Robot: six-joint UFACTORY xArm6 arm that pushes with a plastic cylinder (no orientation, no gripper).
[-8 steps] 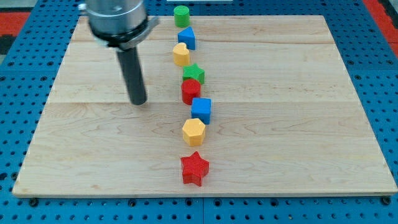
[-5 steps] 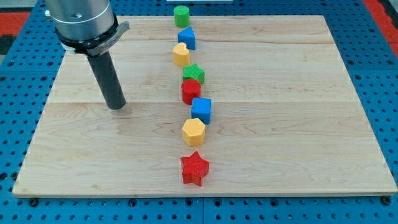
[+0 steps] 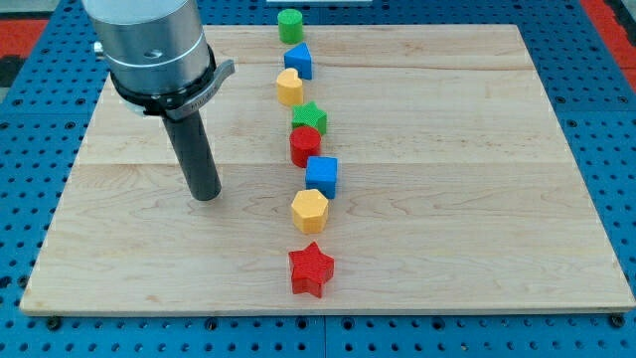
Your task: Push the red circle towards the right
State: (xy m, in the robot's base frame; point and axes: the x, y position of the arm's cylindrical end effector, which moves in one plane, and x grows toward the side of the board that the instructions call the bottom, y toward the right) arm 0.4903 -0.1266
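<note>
The wooden board (image 3: 477, 199) is carrying a column of blocks down its middle. My tip (image 3: 206, 196) is resting bare on the wood, gripping nothing, touching no block. The red circle (image 3: 304, 147) is sitting at its two o'clock, wedged between green star (image 3: 310, 117) and blue cube (image 3: 322, 175).

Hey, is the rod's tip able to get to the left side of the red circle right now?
Probably yes: my tip sits left of the red circle, with bare board between them.
</note>
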